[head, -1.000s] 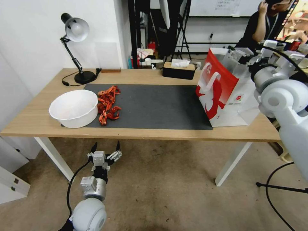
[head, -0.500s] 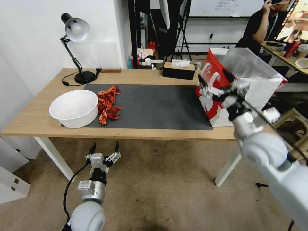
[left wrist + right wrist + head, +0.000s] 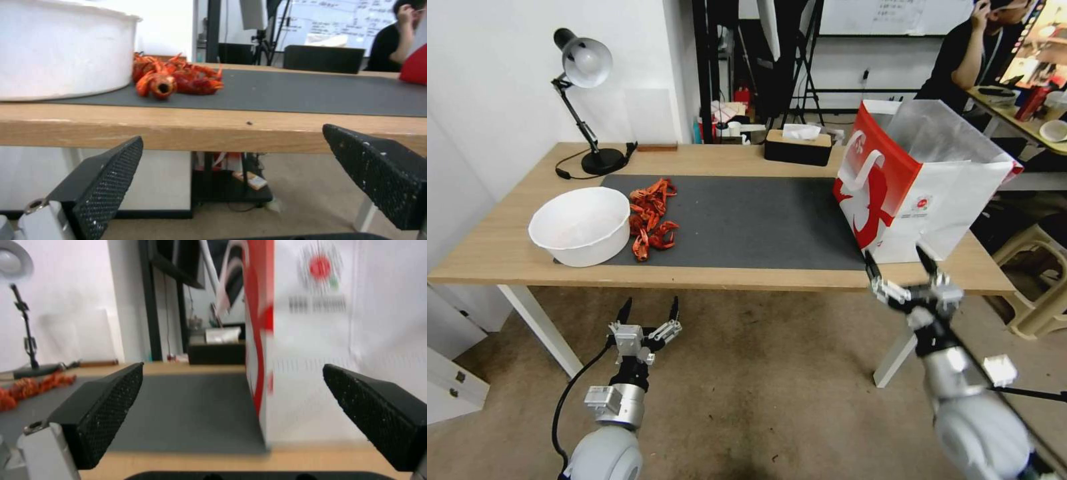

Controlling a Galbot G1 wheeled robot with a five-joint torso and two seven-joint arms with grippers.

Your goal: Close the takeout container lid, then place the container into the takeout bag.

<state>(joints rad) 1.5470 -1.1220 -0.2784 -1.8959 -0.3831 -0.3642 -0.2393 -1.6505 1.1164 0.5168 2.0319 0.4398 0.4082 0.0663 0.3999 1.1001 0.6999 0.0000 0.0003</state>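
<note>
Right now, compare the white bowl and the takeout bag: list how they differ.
The white bowl is low, round and plain white; the takeout bag is tall, boxy, red and white. The bowl sits at the robot's left end of the table, beside the red crawfish pile; the bag stands at the right end. The bag has a handle and a clear liner; the bowl has neither. Both are open-topped.

Red-and-white takeout bag (image 3: 917,193), white bowl (image 3: 580,225), orange-red crayfish (image 3: 650,217) on a dark grey mat (image 3: 754,220)
</note>
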